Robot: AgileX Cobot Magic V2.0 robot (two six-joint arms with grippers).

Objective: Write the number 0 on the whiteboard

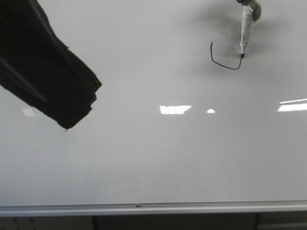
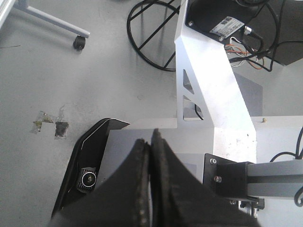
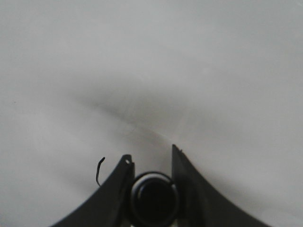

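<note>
- Front view: whiteboard [image 1: 144,158] fills nearly the whole frame, glossy, w/ glare patches across the middle and a silver rail along the 6 o'clock edge. The number 0 [image 1: 223,59] sits up at about 1 o'clock and is only half done: a thin black hook, open at the top. Marker [image 1: 245,29] comes down from the top edge, tip touching the stroke's right end. Dark left arm [image 1: 45,72] hangs at 9–10 o'clock, well apart from the writing.
- Left wrist view: left gripper [image 2: 150,146] looks pressed closed w/ nothing in it, pointing at the floor and the robot's own base, not the board.
- Right wrist view: right gripper [image 3: 150,158] is clamped round the marker's barrel, seen end-on; a bit of the stroke shows just beside its fingers, around 10 o'clock of the barrel.
- Handling, my guess: marker is light, stiff, round, so it could twist or slip; hold mid-barrel. Board is slick and rigid, so light pressure should do.
</note>
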